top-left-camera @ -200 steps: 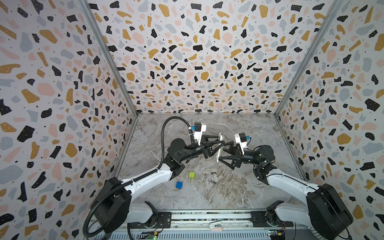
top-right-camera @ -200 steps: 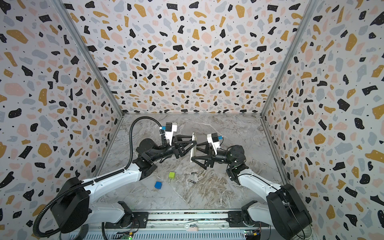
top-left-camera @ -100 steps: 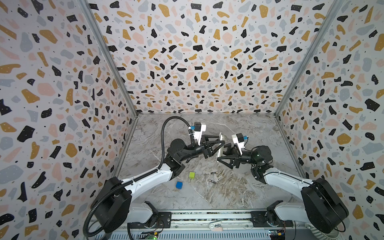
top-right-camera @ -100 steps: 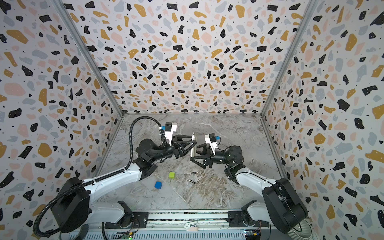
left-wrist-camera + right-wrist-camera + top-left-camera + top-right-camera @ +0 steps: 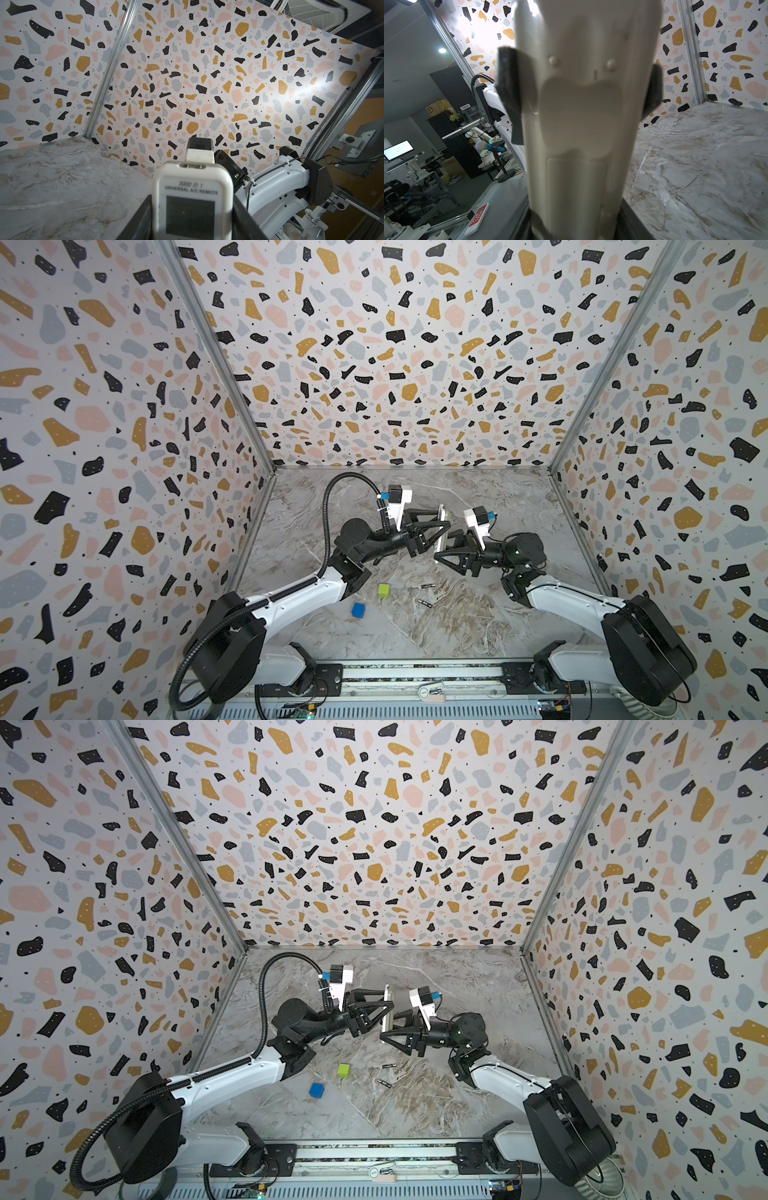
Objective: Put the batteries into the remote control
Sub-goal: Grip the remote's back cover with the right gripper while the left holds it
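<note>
The left gripper (image 5: 444, 517) clamps the remote control (image 5: 192, 207) upright above the middle of the table (image 5: 478, 626). The right gripper (image 5: 441, 546) surrounds its lower end; whether it presses I cannot tell. If both pull differently, the remote may twist and fall. The batteries (image 5: 427, 585) lie nearer, on the table.

I am looking down at a grey marbled tabletop (image 5: 478, 626). A green cube (image 5: 384, 590) and a blue cube (image 5: 358, 610) are lying near each other on it. The two batteries (image 5: 427, 585) (image 5: 424, 604) are resting just beside the green one.

The remote control (image 5: 192, 187) reads "5000" and, beneath it, "UNIVERSAL A/C REMOTE".
</note>
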Available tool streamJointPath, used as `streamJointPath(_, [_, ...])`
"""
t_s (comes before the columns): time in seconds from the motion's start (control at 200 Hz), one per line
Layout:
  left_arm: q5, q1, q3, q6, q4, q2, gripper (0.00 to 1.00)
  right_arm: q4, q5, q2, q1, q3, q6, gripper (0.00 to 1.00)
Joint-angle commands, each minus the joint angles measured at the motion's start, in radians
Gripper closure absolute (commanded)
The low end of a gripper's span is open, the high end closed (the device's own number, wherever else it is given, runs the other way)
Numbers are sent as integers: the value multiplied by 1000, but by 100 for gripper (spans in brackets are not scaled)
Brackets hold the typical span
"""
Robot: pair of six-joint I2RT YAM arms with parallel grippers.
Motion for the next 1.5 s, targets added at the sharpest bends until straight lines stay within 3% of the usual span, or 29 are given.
streamJointPath(0.0, [-29, -3, -8, -9, 52, 7, 74, 42, -8, -11, 6, 23, -28, 65])
streamJointPath(0.115, [-54, -3, -8, 4, 22, 7, 73, -6, 3, -24, 6, 24, -65, 74])
streamJointPath(0.185, [-71, -3, -2, 22, -15, 5, 63, -76, 22, -42, 6, 27, -114, 78])
streamJointPath(0.375, [-153, -3, 12, 96, -177, -25, 0, -431, 191, -111, 5, 56, -340, 86])
streamJointPath(0.591, [-332, -6, 28, 197, -429, -120, 0, -657, 368, -155, 16, 74, -502, 91])
streamJointPath(0.806, [-447, -64, 8, 188, -472, -150, 0, -788, 517, -123, 53, 110, -584, 93])
streamJointPath(0.971, [-570, -108, -7, 154, -438, -124, 13, -825, 594, -117, 87, 120, -613, 94])
streamJointPath(1.251, [-589, -118, 35, 126, -394, -26, 35, -847, 642, -125, 104, 119, -633, 95])
streamJointPath(1.496, [-601, -125, 68, 108, -372, 34, 46, -848, 659, -118, 114, 117, -639, 95])
